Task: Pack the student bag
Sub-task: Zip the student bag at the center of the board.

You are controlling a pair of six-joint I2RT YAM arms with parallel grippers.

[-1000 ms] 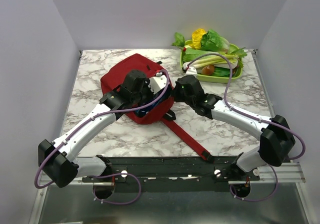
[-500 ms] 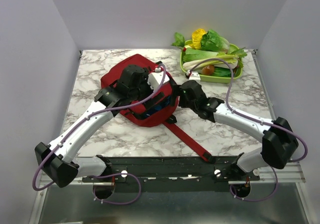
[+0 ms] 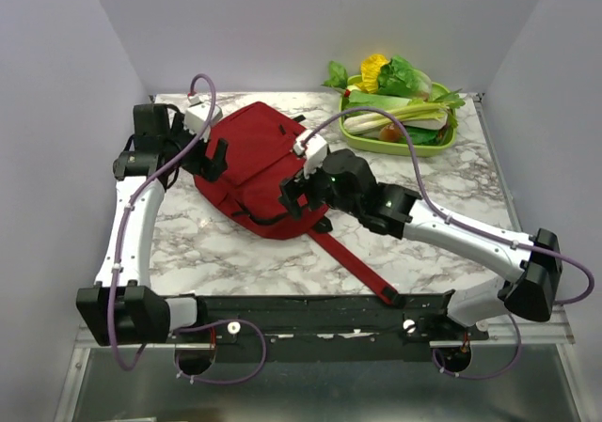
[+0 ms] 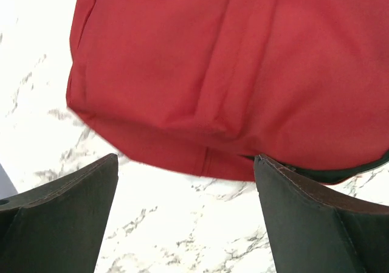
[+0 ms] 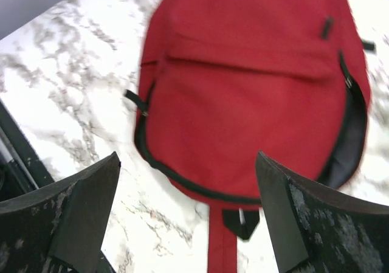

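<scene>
Both grippers are standing spread and empty, the right gripper (image 5: 187, 156) hovering nearer, directly above the student bag (image 3: 254, 164), which is lying flat below with its long axis stretching away toward the left gripper (image 4: 185, 158) hanging just beside its far-left edge.

The top camera looks down on the whole table (image 3: 226, 248) from 6 o'clock. Both wrist cameras view the bag (image 3: 249, 149) closely, from its 10 and 4 o'clock.
</scene>
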